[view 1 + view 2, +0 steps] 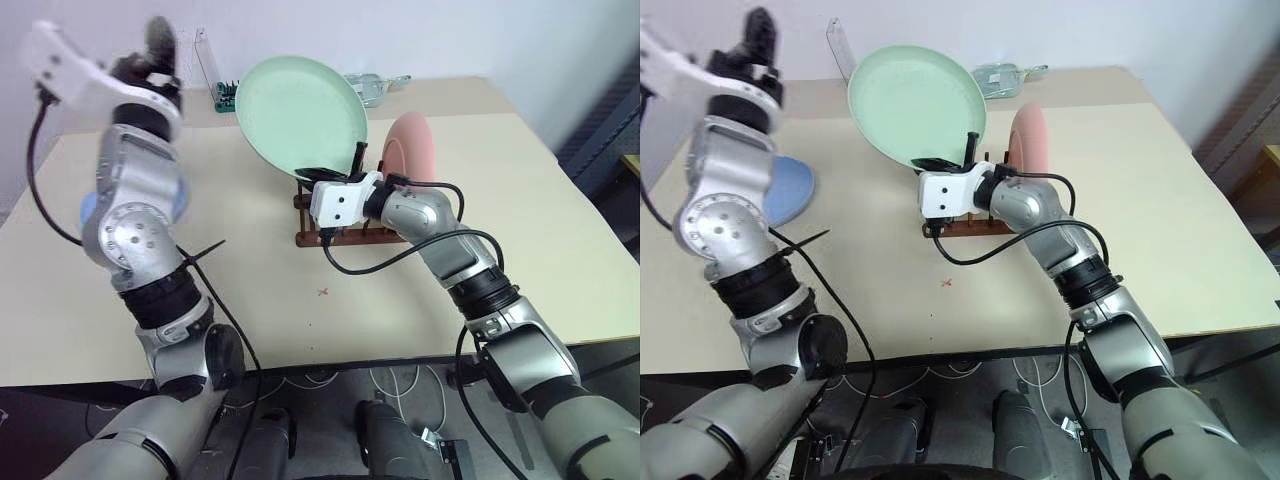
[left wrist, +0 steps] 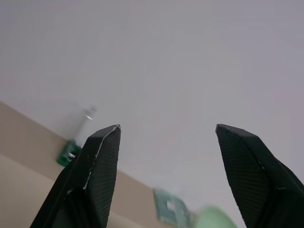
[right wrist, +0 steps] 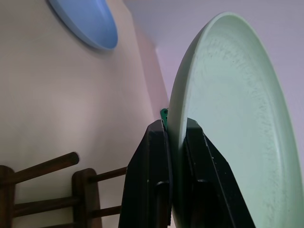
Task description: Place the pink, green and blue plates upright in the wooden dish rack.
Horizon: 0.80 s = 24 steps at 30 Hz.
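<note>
The right pincer [image 3: 175, 156] pinched the green plate [image 1: 300, 115] above the wooden dish rack [image 1: 340, 225], where the pink plate [image 1: 412, 150] stood upright. The left pincer [image 2: 166, 156] was spread, holding nothing.

Rack's [image 1: 335, 225] left slots open — pink plate [image 1: 412, 152] fills right end.

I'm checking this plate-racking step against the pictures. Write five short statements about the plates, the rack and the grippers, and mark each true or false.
1. The right gripper is shut on the rim of the green plate. True.
2. The pink plate lies flat on the table. False: it stands upright in the wooden dish rack.
3. The left gripper holds the blue plate. False: it is open and raised, holding nothing.
4. The blue plate lies on the table. True.
5. The green plate rests flat on the rack's rails. False: it is held on edge above the rack.
</note>
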### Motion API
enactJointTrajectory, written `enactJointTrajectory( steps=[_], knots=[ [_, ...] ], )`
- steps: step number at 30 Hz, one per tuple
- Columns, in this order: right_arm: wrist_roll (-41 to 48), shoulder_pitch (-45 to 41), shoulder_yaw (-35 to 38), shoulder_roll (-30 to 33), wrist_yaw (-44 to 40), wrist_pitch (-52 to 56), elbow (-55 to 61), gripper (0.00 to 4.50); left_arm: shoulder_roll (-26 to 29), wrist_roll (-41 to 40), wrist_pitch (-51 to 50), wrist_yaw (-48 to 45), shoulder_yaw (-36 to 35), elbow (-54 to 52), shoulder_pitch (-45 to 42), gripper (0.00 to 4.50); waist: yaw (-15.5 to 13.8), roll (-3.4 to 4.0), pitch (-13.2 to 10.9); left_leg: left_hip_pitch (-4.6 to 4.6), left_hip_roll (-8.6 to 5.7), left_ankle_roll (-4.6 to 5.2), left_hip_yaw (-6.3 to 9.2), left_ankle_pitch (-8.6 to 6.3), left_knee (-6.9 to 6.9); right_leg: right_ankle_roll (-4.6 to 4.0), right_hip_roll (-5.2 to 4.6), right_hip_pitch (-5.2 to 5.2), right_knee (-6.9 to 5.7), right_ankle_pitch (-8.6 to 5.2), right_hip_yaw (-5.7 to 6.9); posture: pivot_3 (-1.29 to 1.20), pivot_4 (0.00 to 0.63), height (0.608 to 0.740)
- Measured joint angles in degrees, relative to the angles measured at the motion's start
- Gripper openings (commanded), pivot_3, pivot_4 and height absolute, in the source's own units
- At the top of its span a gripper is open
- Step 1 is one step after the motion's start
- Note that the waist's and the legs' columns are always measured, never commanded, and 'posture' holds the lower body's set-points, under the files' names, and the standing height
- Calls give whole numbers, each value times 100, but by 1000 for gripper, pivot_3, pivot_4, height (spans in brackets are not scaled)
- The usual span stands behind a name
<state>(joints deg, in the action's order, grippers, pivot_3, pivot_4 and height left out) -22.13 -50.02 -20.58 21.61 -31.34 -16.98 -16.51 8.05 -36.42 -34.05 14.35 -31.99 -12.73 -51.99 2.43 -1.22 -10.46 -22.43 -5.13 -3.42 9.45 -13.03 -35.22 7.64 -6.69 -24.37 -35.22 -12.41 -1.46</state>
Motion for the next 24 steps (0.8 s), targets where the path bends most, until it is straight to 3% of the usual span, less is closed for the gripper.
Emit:
enactJointTrajectory(
  steps=[3,8,15,19,24],
  knots=[
    [417,194,184,-110,-93,257,315,0,905,405,375,-485,71,388,573,3371,21,4,2,3,1,0,-1,0,4,0,2,-1,-2,0,-2,0,150,740],
    [1644,443,757,-478,-394,1376,1129,0,1565,984,804,-1267,335,820,1736,3371,-13,2,2,0,-1,1,6,0,1,-2,1,2,-1,1,-1,0,150,740],
    [3614,771,1643,-831,-439,3525,2500,0,1947,1195,712,-2923,1782,236,3141,3371,-39,7,2,0,1,33,9,-19,3,-5,0,2,-2,1,-2,0,150,740],
    [5027,982,2528,-1345,258,4903,2917,0,1941,1117,652,-3830,2694,-278,3895,3371,-9,13,0,1,7,33,9,-19,9,-14,4,-8,-9,6,-2,0,150,740],
    [5806,1055,3040,-1586,1030,5668,3029,0,1959,1109,639,-4460,3233,-622,4080,3371,-5,28,-4,2,8,33,3,-19,10,-17,4,-9,-13,7,-2,0,150,740]
  ],
)
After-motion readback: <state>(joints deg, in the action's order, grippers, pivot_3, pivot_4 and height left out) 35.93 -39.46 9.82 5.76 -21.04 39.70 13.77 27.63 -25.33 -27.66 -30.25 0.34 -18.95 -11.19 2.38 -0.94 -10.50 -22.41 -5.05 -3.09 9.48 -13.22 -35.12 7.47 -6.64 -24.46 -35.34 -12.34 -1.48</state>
